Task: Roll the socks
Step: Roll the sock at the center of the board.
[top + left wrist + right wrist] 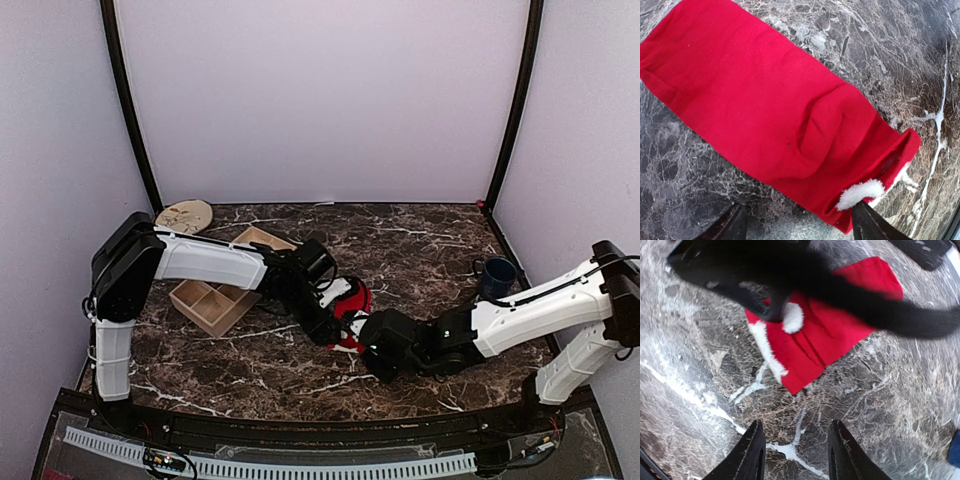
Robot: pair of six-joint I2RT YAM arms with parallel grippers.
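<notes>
A red sock (770,105) lies flat on the dark marble table, with a white fluffy tuft (860,193) at its open cuff. Seen from above, the sock (353,298) sits mid-table between the two arms. My left gripper (800,227) is open and low over the cuff end; one of its fingertips (867,222) rests against the tuft, the other over bare table. My right gripper (800,455) is open with nothing between its fingers, a short way in front of the sock's cuff corner (797,382). From above, the left gripper (326,322) and right gripper (370,350) nearly meet.
A wooden compartment tray (215,296) stands left of the sock, under the left arm. A round wooden plate (184,215) lies at the back left. A blue mug (497,276) stands at the right. Purple walls close the table in.
</notes>
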